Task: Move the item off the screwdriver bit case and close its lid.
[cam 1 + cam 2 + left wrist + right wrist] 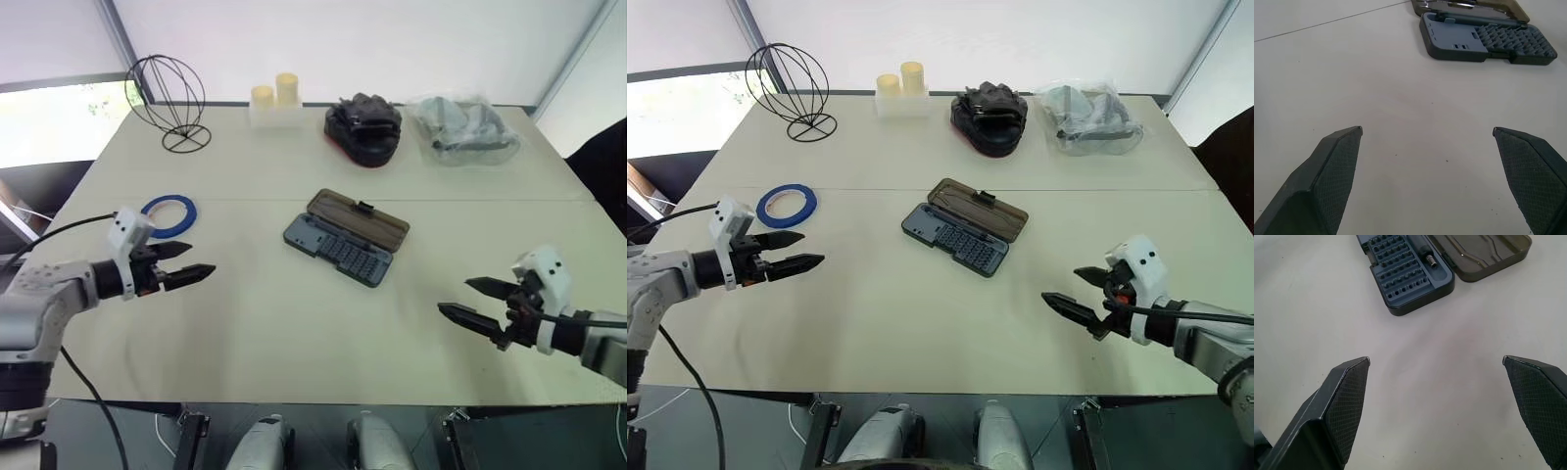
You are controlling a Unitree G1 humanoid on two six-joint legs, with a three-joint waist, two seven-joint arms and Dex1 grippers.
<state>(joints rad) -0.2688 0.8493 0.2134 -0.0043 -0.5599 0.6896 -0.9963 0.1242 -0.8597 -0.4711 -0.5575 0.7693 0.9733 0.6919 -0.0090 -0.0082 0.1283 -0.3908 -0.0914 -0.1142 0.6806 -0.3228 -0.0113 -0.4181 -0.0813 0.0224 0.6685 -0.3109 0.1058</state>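
Observation:
The screwdriver bit case [338,250] lies open at the middle of the table, its dark blue-grey tray holding rows of bits. The smoky-brown lid [361,220] lies flat behind the tray, its black latch tab on the far edge. No item rests on the tray or the lid. My left gripper [201,258] hovers open to the left of the case, pointing toward it. Near the front right, my right gripper [453,296] is open too. The case [1484,44] lies ahead of the left fingers [1332,171], and the tray [1405,274] ahead of the right ones.
A blue tape ring [169,215] lies just beyond my left gripper. Along the far edge stand a black wire sphere [167,98], two yellow cylinders on a white block [275,103], a black pouch with red trim [363,127] and a clear plastic bag [460,127].

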